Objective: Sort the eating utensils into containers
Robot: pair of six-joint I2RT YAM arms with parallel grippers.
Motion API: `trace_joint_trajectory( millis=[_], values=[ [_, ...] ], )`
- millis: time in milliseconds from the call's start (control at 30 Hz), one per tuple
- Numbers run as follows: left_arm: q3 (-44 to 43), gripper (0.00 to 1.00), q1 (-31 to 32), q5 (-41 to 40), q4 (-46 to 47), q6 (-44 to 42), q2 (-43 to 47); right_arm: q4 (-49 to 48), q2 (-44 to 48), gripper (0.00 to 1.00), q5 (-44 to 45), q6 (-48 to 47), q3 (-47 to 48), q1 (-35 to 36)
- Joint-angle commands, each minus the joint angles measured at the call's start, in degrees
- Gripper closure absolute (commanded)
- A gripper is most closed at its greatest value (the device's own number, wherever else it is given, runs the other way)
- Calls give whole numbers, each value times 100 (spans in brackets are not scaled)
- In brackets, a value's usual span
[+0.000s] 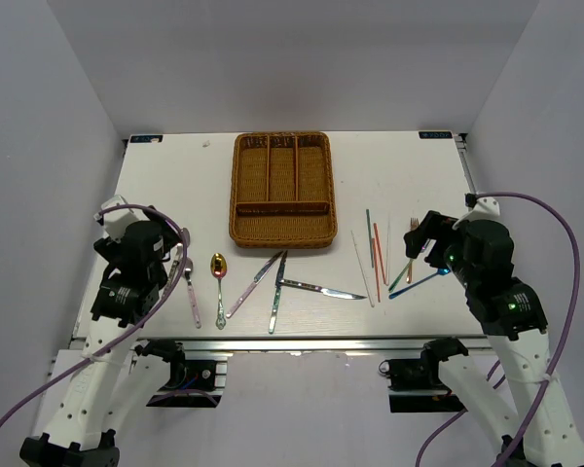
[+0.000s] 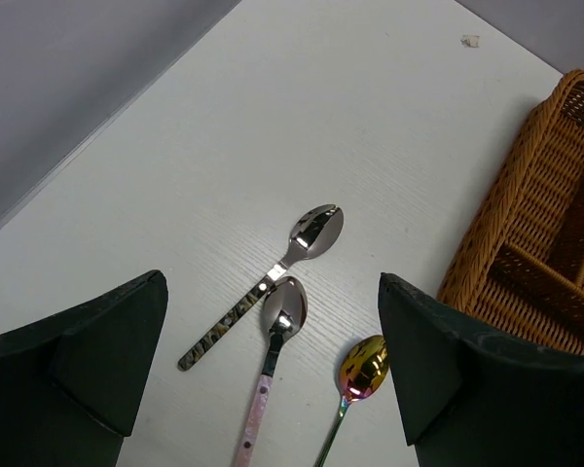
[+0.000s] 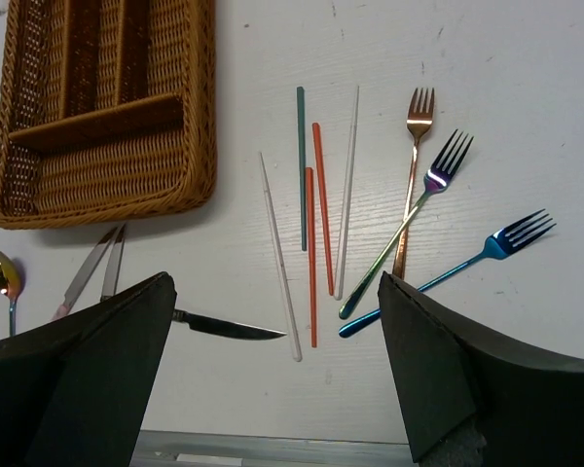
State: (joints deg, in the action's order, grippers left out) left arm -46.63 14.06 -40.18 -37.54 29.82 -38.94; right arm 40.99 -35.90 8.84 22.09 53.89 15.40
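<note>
Both pincers stand wide and empty. The left pincer (image 2: 271,292) hovers over the spoons (image 2: 316,232), 8 o'clock from the tray (image 1: 236,185); the right pincer (image 3: 275,282) over the forks (image 3: 420,107), 4 o'clock. I would lower onto one handle, jaws crosswise, clear of neighbours.
</note>
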Motion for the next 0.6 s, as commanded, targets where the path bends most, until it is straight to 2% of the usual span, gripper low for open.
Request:
trace_joint_trajectory(
  millis=[0,267,433,567],
  values=[
    [-197,2,9,-174,-104,59,-96,-267,145,11,56,-11,43,-2],
    [-742,2,9,142,-1220,981,-948,-355,-57,11,-673,120,-150,-2],
    [-330,2,17,1501,-861,1298,-1432,-145,-479,11,-831,243,-212,-2],
    [154,2,26,1601,-527,1412,-1642,-214,-366,11,-1279,270,-326,-10]
  ],
)
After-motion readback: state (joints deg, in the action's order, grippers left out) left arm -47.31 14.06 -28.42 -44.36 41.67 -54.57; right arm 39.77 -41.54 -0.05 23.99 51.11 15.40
